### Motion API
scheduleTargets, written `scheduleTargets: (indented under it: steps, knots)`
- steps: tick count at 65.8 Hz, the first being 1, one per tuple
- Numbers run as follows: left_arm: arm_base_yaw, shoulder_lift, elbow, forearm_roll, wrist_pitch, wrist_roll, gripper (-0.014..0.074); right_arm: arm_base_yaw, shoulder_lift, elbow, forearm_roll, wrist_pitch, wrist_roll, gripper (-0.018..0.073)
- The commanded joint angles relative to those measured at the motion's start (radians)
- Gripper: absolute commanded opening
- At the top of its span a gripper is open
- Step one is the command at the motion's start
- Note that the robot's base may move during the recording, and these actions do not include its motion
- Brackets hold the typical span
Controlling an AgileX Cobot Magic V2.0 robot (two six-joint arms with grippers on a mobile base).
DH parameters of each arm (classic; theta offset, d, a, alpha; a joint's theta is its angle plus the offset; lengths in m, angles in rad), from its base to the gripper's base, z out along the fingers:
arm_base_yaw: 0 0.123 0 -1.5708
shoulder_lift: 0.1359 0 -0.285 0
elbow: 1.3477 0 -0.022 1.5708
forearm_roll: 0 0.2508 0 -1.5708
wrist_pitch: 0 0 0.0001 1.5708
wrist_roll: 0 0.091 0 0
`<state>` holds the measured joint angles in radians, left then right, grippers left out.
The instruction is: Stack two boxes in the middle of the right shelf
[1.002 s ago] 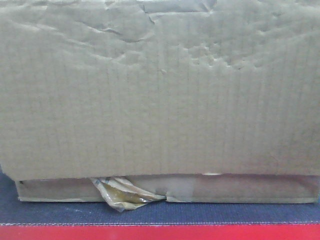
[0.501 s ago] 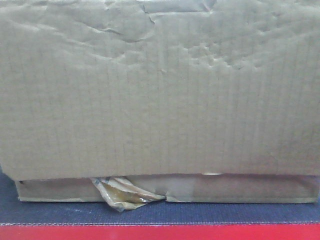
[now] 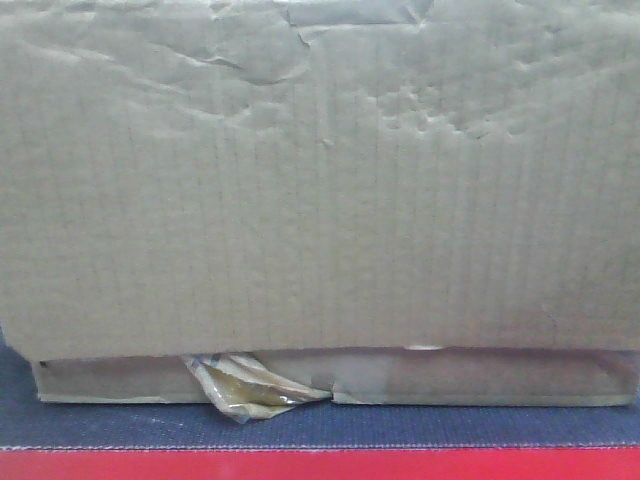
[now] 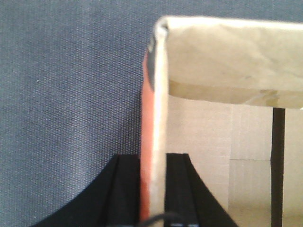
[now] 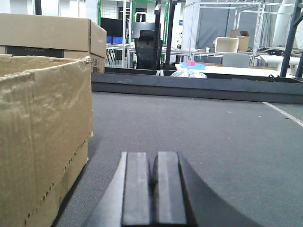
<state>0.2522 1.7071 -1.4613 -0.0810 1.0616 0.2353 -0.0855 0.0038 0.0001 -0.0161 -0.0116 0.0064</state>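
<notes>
Where the left gripper (image 4: 152, 163) sits: astride an upright cardboard wall (image 4: 160, 94), one black finger (image 4: 127, 184) on each face, pinching it. Orange-red shows on the wall's outer face.
Either side of that wall: grey woven deck (image 4: 71, 94) on the outside. On the inside are a pale open interior and a folded flap (image 4: 232, 61) overhead. Which of the two boxes this is, I cannot tell.
Right gripper (image 5: 152, 172): low over the deck, jaws pressed together.
Left of it: ragged-topped box (image 5: 42, 142), brown, with a perforated line along its lower edge. It stands on the deck, apart from the fingers.
Behind that: closed carton (image 5: 47, 33) with a dark printed band.
Ahead of the right gripper: open deck as far as a dark raised rail (image 5: 189, 87).
Far room: black office chair (image 5: 146, 45), white table (image 5: 227, 70), metal frames.
Front view, nearest: red rim (image 3: 320, 465), then a strip of deck.
Next: thin flat box (image 3: 480, 378) lying on the deck, with a glossy tape scrap (image 3: 250, 390) crumpled at its left.
On top: tall box (image 3: 320, 180), its upper face dented, resting on the thin one. It fills the view and hides everything beyond.
</notes>
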Motion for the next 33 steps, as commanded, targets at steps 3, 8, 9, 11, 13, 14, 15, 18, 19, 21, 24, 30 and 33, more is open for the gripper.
scheduleTargets:
  steps: [3,8,9,11,13,14,15,18,19,21,24,30,33]
  knots:
    - [0.004,-0.008,-0.034,0.02,-0.007,-0.027,-0.0111,-0.004,-0.004,0.0,0.003,-0.019,-0.006,-0.0162]
    - [0.004,-0.02,-0.071,0.081,-0.002,-0.064,-0.0111,-0.004,-0.004,0.0,0.003,-0.019,-0.006,-0.0162]
    - [0.004,-0.022,-0.079,0.101,0.0,-0.073,-0.0111,-0.004,-0.004,0.0,0.003,-0.019,-0.006,-0.0162]
    - [0.004,-0.028,-0.097,0.147,0.004,-0.095,-0.0111,-0.004,-0.004,0.0,0.003,-0.019,-0.006,-0.0162]
    - [0.004,-0.036,-0.117,0.184,0.004,-0.129,-0.0111,-0.004,-0.004,0.0,0.003,-0.019,-0.006,-0.0162]
    - [0.004,-0.039,-0.133,0.201,0.004,-0.144,-0.0111,-0.004,-0.004,0.0,0.003,-0.019,-0.006,-0.0162]
    - [0.004,-0.042,-0.139,0.216,0.004,-0.15,-0.0111,-0.004,-0.004,0.0,0.003,-0.019,-0.006,-0.0162]
    - [0.004,-0.057,-0.176,0.246,0.006,-0.194,-0.0111,-0.004,-0.004,0.0,0.003,-0.019,-0.006,-0.0162]
    - [0.004,-0.059,-0.195,0.249,0.008,-0.201,-0.0111,-0.004,-0.004,0.0,0.003,-0.019,-0.006,-0.0162]
    - [0.004,-0.069,-0.221,0.249,0.01,-0.21,-0.0111,-0.004,-0.004,0.0,0.003,-0.019,-0.006,-0.0162]
    - [0.004,-0.081,-0.263,0.244,0.015,-0.214,-0.0111,-0.004,-0.004,0.0,0.003,-0.019,-0.006,-0.0162]
    - [0.004,-0.105,-0.353,0.188,0.04,-0.214,-0.0111,-0.004,-0.004,0.0,0.003,-0.019,-0.006,-0.0162]
    - [0.004,-0.112,-0.403,0.152,0.06,-0.214,-0.0111,-0.004,-0.004,0.0,0.003,-0.019,-0.006,-0.0162]
